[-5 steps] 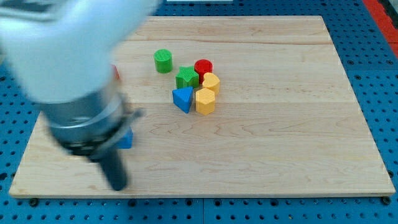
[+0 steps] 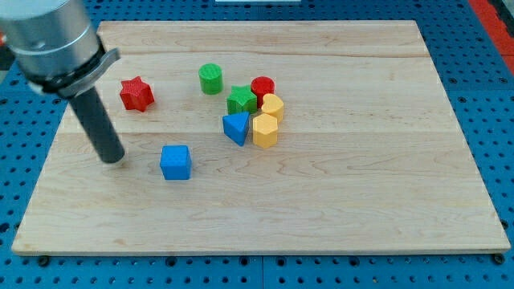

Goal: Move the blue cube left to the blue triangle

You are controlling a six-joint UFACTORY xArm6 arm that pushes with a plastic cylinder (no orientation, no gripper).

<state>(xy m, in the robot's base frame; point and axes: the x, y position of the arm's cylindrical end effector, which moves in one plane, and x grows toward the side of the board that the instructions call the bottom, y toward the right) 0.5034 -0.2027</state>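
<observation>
- Camera view, the only one: pale wooden board (image 2: 337, 201) lying on a blue perforated table (image 2: 498, 96), seen from above at a slant.
- Dark straight rod hanging from a grey cylindrical arm end at the view's upper left; my tip (image 2: 112, 158) resting on the board near its left edge.
- No gripper here, only the rod, so nothing to open or close and nothing held; tip touching no block.
- Blue cube (image 2: 175, 162) standing to the view's right of my tip, near it but apart, with bare wood between.
- Blue triangular block (image 2: 236, 127) up and to the view's right of the blue cube, clearly apart from it.
- Blue triangular block sitting at the lower left of a tight cluster: yellow hexagonal block (image 2: 265, 130) just beside it on the view's right, green star-shaped block (image 2: 241, 99) just above it.
- Second yellow block (image 2: 273, 106), rounded, shape unclear, above the hexagonal one; red cylinder (image 2: 263, 86) at the cluster's top right.
- Green cylinder (image 2: 210, 79) alone, up and left of the cluster.
- Red star-shaped block (image 2: 136, 94) alone, above my tip and slightly to its right, close beside the rod's upper part in the view.
</observation>
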